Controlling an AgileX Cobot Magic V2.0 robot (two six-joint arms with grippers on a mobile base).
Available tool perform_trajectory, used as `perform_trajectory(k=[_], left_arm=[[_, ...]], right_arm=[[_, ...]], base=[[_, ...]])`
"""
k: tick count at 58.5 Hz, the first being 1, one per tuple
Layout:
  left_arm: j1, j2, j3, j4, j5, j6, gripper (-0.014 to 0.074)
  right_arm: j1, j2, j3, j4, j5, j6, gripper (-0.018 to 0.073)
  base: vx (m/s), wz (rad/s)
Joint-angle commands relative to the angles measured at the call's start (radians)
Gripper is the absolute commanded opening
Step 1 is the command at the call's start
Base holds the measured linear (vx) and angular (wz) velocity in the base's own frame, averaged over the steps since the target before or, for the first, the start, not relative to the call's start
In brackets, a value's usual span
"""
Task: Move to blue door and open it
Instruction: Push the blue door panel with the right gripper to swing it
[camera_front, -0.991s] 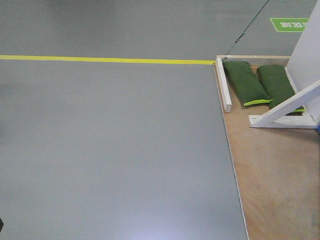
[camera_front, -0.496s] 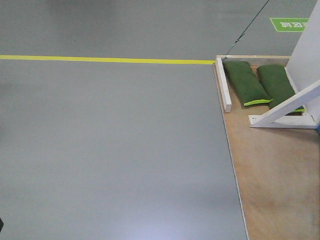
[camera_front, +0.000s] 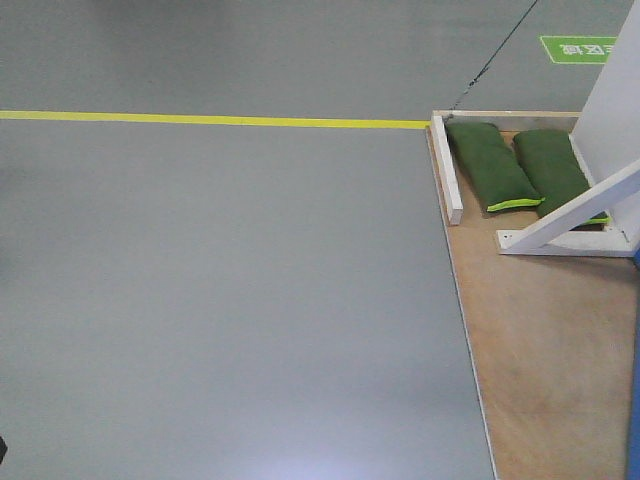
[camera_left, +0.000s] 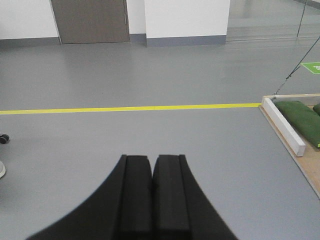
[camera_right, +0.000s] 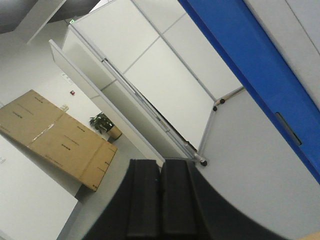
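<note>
Grey floor (camera_front: 220, 300) fills the front view. Plywood platform (camera_front: 540, 340) at right, two green sandbags (camera_front: 490, 165) lying on it. Blue door (camera_right: 250, 55) slants across the right-wrist view, upper right. Left gripper (camera_left: 152, 160) and right gripper (camera_right: 160, 164) both clenched, empty.

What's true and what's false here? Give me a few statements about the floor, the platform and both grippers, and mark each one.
1. Two green sandbags lie on the wooden platform. True.
2. The yellow floor line runs on across the platform. False: it stops at the platform's corner.
3. The left gripper is wide open. False: it is shut, holding nothing.
4. The right gripper grips a door handle. False: it is shut on nothing, and no handle is in view.
5. Cardboard boxes show in the right wrist view. True.
</note>
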Motion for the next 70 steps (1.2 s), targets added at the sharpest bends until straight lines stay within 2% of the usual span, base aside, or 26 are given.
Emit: perform_trajectory(k=[1,13,19,31,52,70], left_arm=[[-0.006,-0.012,-0.026,-0.003,-0.085,-0.007,0.0073],[-0.006,-0.012,-0.026,-0.003,-0.085,-0.007,0.0073],[-0.006,-0.012,-0.026,-0.003,-0.085,-0.007,0.0073],[-0.006,-0.012,-0.026,-0.003,-0.085,-0.007,0.0073],[-0.006,-0.012,-0.026,-0.003,-0.085,-0.007,0.0073],[-0.006,-0.012,-0.026,-0.003,-0.085,-0.007,0.0073]], right_arm=[[0.009,-0.109,-0.039,0.013,-0.015,-0.017,0.0012],[0.015,-0.196,-0.039,0.021,0.073,-0.088,0.0012],[0.068,-0.223,-0.039,0.024,0.088,-0.110,0.0012],[0.209,-0.267,-0.039,0.021,0.086,-0.120,0.0012],[0.486,-0.320,-0.039,-0.067,0.086,-0.152,0.0012],[0.723,-0.323,-0.039,-0.097,0.086,-0.183,0.0012]], base=[[0.00,0.00],[0.00,0.00],[0.00,0.00],[0.00,0.00],[0.00,0.00],[0.00,0.00]])
